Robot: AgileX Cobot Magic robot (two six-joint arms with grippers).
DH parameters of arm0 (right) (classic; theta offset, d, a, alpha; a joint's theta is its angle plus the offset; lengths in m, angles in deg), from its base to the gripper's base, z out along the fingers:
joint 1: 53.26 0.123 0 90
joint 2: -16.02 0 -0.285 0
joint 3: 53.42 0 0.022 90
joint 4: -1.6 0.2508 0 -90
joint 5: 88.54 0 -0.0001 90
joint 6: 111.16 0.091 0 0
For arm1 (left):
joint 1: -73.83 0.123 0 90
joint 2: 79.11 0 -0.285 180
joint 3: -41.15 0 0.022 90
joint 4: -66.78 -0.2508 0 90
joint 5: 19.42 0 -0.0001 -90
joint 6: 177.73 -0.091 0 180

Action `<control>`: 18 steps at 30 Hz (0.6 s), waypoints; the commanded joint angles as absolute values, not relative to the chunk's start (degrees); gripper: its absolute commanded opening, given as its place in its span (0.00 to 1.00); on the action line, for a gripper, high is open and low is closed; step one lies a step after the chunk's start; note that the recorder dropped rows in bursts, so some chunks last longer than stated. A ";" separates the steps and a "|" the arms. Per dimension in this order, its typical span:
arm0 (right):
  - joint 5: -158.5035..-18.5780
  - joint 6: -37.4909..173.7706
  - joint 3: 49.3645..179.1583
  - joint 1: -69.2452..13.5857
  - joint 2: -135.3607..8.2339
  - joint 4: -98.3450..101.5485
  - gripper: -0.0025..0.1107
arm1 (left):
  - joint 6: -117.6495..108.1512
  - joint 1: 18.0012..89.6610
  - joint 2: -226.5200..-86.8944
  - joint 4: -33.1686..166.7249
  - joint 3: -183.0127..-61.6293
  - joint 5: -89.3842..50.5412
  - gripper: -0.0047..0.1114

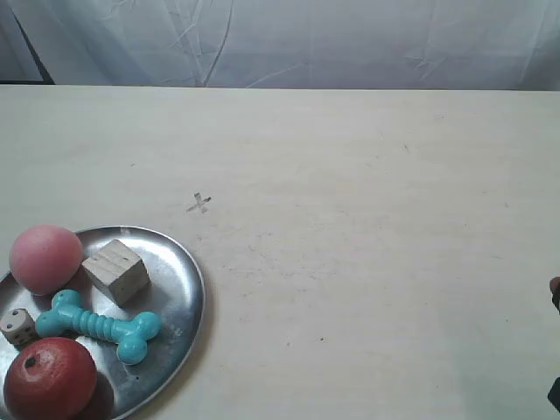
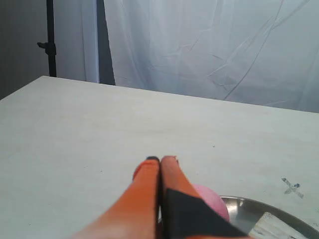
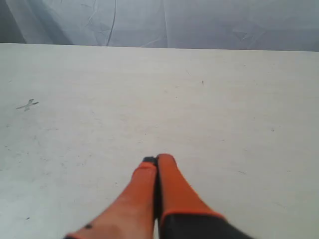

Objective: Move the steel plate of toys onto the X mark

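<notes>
**Q:** Where does the plate [image 1: 185,293] lie, and what does it hold?

**A:** On the table [image 1: 376,245], near the X mark [image 1: 199,204] but not covering it, toward the exterior view's lower left of the mark. It holds a ball [image 1: 45,259], cube [image 1: 115,271], bone [image 1: 101,325], die [image 1: 19,326] and apple [image 1: 50,378]. The cube lies nearest the X mark.

**Q:** And the grippers?

**A:** The left gripper [image 2: 160,160] is closed and empty, near the ball. The right gripper [image 3: 157,159] is closed on nothing, well apart from the X mark.
</notes>
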State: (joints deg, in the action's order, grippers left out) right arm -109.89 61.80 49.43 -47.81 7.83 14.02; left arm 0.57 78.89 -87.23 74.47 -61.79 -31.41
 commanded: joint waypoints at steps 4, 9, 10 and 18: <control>-109.21 61.52 49.36 -48.02 8.23 13.66 0.02 | 0.61 78.89 -86.89 74.69 -61.63 -30.94 0.04; -108.72 61.52 49.36 -48.02 8.23 13.66 0.02 | 0.61 78.89 -86.89 72.84 -61.63 -30.95 0.04; -108.06 61.52 49.36 -48.02 8.23 13.66 0.02 | 0.61 78.89 -86.89 69.20 -61.63 -30.95 0.04; -102.29 61.52 49.36 -48.02 8.23 13.70 0.02 | 0.61 78.89 -86.89 52.13 -61.63 -28.11 0.04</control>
